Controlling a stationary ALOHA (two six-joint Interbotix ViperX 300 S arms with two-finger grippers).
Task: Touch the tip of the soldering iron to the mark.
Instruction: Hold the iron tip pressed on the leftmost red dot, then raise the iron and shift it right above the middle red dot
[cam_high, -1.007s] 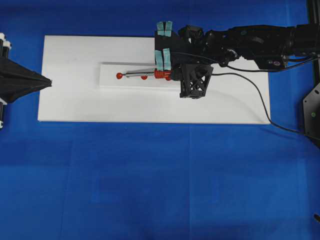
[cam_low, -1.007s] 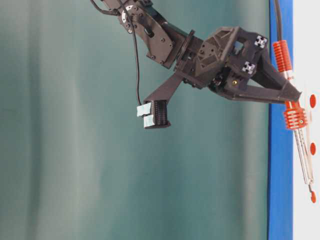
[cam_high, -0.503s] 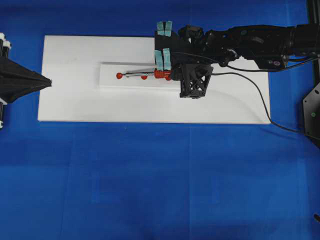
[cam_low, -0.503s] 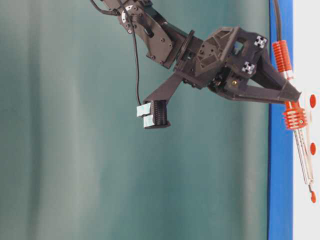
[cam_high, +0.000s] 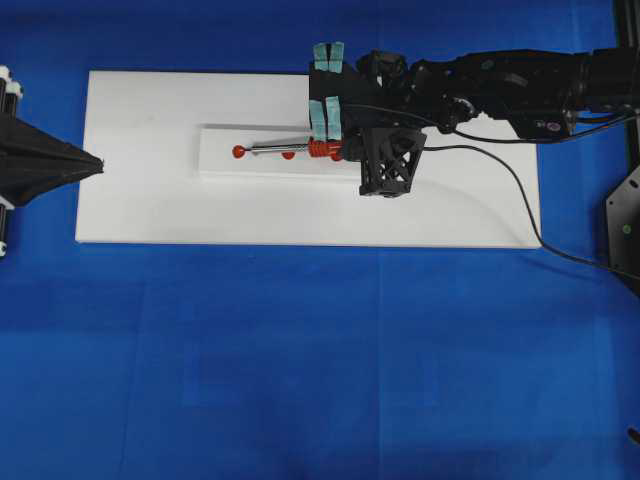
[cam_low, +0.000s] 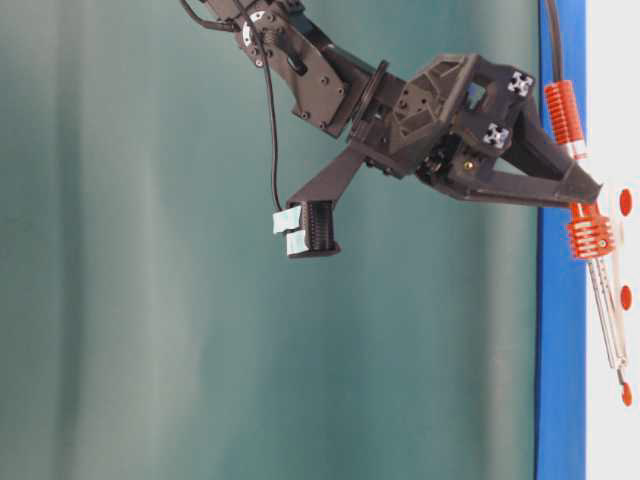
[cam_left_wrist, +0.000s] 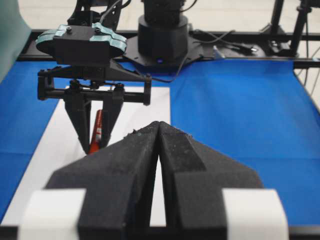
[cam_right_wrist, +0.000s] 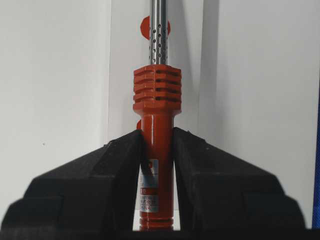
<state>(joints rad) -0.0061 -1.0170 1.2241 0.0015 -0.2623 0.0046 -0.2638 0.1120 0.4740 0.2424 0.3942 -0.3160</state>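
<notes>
My right gripper (cam_right_wrist: 157, 137) is shut on the red-orange handle of the soldering iron (cam_right_wrist: 156, 107). In the overhead view the iron (cam_high: 285, 149) lies along a raised white strip (cam_high: 215, 160), pointing left from the right gripper (cam_high: 338, 151). Its tip rests at the edge of the leftmost red mark (cam_high: 238, 151). From table level the shaft (cam_low: 609, 320) slants down to that mark (cam_low: 626, 393), seemingly touching it. A second mark (cam_high: 288, 155) sits beside the shaft. My left gripper (cam_high: 99, 163) is shut and empty at the board's left edge, far from the iron (cam_left_wrist: 98, 131).
The white board (cam_high: 150, 210) lies on a blue cloth (cam_high: 320, 380). The iron's black cord (cam_high: 500, 170) trails right across the board and off its right corner. The right arm (cam_high: 500, 85) reaches in from the right.
</notes>
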